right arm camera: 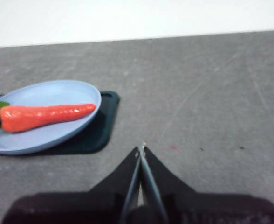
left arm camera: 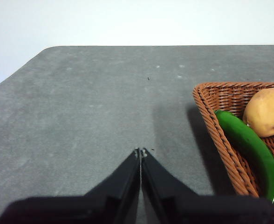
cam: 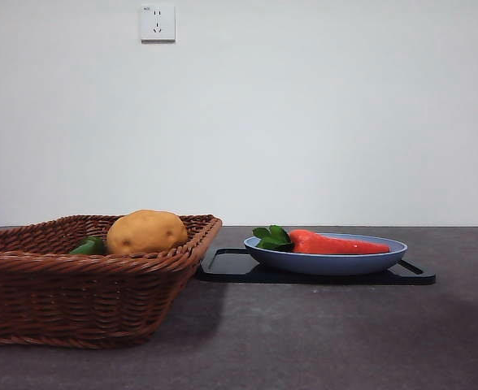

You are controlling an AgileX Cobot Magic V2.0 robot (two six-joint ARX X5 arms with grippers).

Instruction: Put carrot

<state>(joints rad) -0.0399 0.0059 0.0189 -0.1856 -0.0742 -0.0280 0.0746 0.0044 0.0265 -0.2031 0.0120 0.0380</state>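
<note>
The red-orange carrot [cam: 336, 243] with green leaves lies on its side in a pale blue plate [cam: 328, 262], which rests on a black tray [cam: 223, 264]. The right wrist view shows the same carrot [right arm camera: 46, 116] on the plate [right arm camera: 48, 93]. My right gripper [right arm camera: 141, 150] is shut and empty, hovering over bare table beside the plate. My left gripper [left arm camera: 140, 151] is shut and empty too, over the grey table beside the wicker basket [left arm camera: 207, 112]. Neither gripper shows in the front view.
A brown wicker basket [cam: 76, 301] stands at the front left, holding a tan potato [cam: 145, 231] and a green vegetable [left arm camera: 251, 151]. The grey table [cam: 320, 333] runs back to a white wall. Its rounded far corner [left arm camera: 48, 49] shows in the left wrist view.
</note>
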